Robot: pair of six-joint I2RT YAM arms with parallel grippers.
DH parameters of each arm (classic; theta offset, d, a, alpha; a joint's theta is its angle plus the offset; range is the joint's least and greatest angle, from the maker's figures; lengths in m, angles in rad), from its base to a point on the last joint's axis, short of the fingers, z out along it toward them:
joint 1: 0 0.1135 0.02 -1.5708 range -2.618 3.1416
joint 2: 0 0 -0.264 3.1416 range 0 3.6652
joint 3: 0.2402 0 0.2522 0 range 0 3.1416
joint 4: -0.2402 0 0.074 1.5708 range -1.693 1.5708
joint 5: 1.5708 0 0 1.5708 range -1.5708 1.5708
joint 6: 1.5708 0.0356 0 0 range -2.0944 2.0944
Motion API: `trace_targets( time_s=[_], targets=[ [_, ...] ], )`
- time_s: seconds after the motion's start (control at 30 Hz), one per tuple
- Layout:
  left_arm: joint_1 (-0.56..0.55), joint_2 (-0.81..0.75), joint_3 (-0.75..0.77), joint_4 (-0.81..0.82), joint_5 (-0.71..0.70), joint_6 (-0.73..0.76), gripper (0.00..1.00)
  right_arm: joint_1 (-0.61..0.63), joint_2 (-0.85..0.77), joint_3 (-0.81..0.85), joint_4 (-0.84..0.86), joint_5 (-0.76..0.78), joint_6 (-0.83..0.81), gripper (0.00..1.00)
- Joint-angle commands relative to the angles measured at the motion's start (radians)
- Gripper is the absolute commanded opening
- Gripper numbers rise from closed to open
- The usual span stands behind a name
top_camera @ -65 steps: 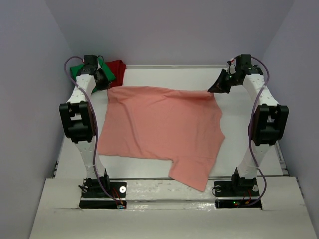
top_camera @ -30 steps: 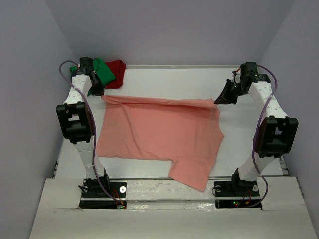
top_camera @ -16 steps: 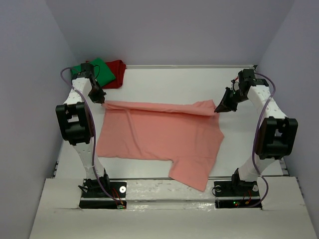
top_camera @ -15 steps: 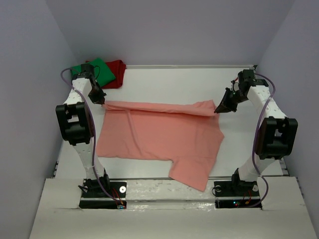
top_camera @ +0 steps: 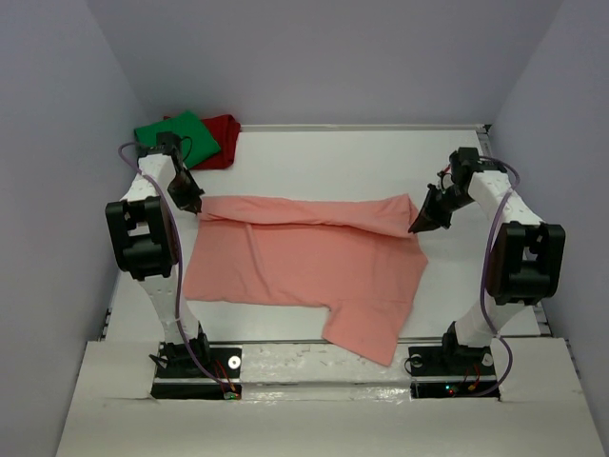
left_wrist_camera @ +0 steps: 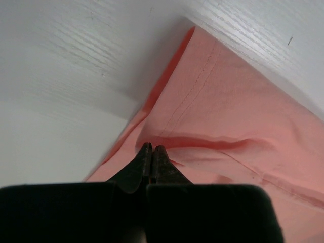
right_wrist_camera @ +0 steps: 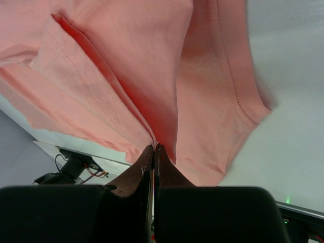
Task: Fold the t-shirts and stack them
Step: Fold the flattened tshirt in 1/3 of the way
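Salmon-pink tee (top_camera: 304, 271) lies spread on the white counter (top_camera: 333, 162), with one flap reaching the near edge between the arm bases. The tee's far edge is lifted and rolled over toward the near side. Left pincer (top_camera: 193, 207) is clamped tight on the far-left corner of that edge, cloth pinched right at the tips. Right pincer (top_camera: 417, 227) is clamped the same way on the far-right corner. In the counter's far-left corner, a folded green tee (top_camera: 179, 133) touches a dark red tee (top_camera: 224, 129) on its right; both are apart from the pincers.

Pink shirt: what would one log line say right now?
left gripper: shut on salmon-pink t-shirt | right gripper: shut on it | far edge folded over
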Motion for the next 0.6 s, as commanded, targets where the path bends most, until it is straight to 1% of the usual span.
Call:
trace_targets(
  time_s=[0.0, 0.03, 0.07, 0.1, 0.17, 0.23, 0.3, 0.33, 0.37, 0.4, 0.47, 0.57],
  targets=[
    [0.002, -0.056, 0.006, -0.059, 0.002, 0.013, 0.00, -0.014, -0.015, -0.036, -0.042, -0.011, -0.028, 0.03],
    [0.002, -0.055, 0.006, -0.062, -0.002, 0.014, 0.02, -0.014, -0.008, -0.047, -0.050, -0.014, -0.032, 0.10],
    [0.002, -0.055, 0.006, -0.064, -0.004, 0.016, 0.04, -0.014, 0.000, -0.053, -0.050, -0.015, -0.038, 0.10],
    [0.002, -0.055, 0.006, -0.068, -0.009, 0.016, 0.05, -0.014, 0.015, -0.056, -0.064, -0.006, -0.047, 0.19],
    [0.002, -0.053, 0.003, -0.072, -0.012, 0.017, 0.08, -0.014, 0.029, -0.067, -0.082, 0.006, -0.058, 0.29],
    [0.002, -0.050, -0.001, -0.081, -0.027, 0.019, 0.09, -0.014, 0.037, -0.067, -0.090, 0.052, -0.056, 0.35],
    [0.002, -0.051, -0.004, -0.093, -0.045, 0.008, 0.11, -0.014, 0.038, -0.062, -0.092, 0.072, -0.044, 0.46],
    [0.002, -0.055, -0.005, -0.095, -0.059, 0.001, 0.13, -0.014, 0.038, -0.056, -0.092, 0.092, -0.038, 0.49],
    [0.002, -0.058, -0.008, -0.095, -0.059, -0.004, 0.22, -0.014, 0.037, -0.048, -0.090, 0.097, -0.035, 0.55],
    [0.002, -0.061, -0.008, -0.095, -0.059, -0.013, 0.27, -0.014, 0.037, -0.025, -0.087, 0.100, -0.032, 0.59],
    [0.004, -0.065, -0.005, -0.093, -0.059, -0.021, 0.37, -0.014, 0.032, 0.007, -0.073, 0.109, -0.026, 0.59],
    [0.005, -0.079, 0.019, -0.087, -0.105, -0.041, 0.40, -0.014, 0.031, 0.079, -0.036, 0.114, -0.007, 0.59]
  ],
)
